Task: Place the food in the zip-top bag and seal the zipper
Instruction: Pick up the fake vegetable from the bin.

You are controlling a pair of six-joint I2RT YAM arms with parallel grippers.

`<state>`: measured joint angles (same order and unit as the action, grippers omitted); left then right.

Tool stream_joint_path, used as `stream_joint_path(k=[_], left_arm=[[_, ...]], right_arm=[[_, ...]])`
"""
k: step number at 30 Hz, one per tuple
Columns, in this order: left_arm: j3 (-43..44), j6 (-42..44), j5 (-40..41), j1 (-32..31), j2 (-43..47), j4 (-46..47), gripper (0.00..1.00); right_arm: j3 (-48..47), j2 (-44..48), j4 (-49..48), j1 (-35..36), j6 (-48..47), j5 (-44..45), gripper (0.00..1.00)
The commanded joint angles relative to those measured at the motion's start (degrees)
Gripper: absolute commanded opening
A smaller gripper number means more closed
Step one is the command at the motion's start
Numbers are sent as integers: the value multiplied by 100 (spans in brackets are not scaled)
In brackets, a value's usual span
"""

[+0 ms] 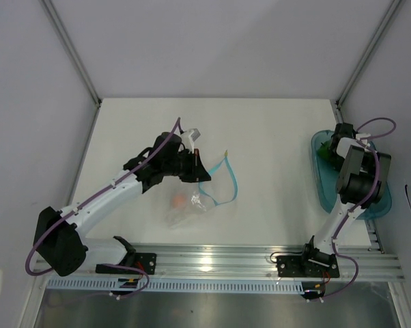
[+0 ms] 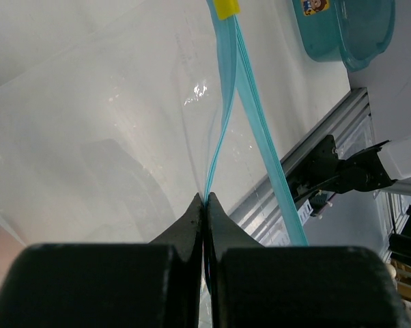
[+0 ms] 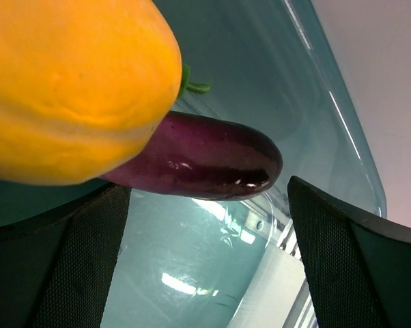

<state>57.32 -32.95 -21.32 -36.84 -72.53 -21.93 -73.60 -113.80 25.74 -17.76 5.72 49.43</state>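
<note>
Overhead camera, up behind the arm bases, looks down on the whole bench. Left wrist camera rides right behind the left tool, zip-top bag hard against the lens, facing across to the teal tray, which the overhead view shares. Right wrist camera peers into that tray at very close range, with the eggplant looming large.
</note>
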Motion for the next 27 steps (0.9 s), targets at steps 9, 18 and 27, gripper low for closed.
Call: stream_joint_path(k=[9,18,27], left_arm=[[174,43,-214,-34,-165,75,1],[69,-27,-267,-43,-112,189,1],[25,-71,-285,-42,-15,172,1]], right_arm=[[-67,-327,-183,-149,184,-477,96],[241,147,-297,105,-79,-1647,91],[479,840,-43,607,149,-1234,94]])
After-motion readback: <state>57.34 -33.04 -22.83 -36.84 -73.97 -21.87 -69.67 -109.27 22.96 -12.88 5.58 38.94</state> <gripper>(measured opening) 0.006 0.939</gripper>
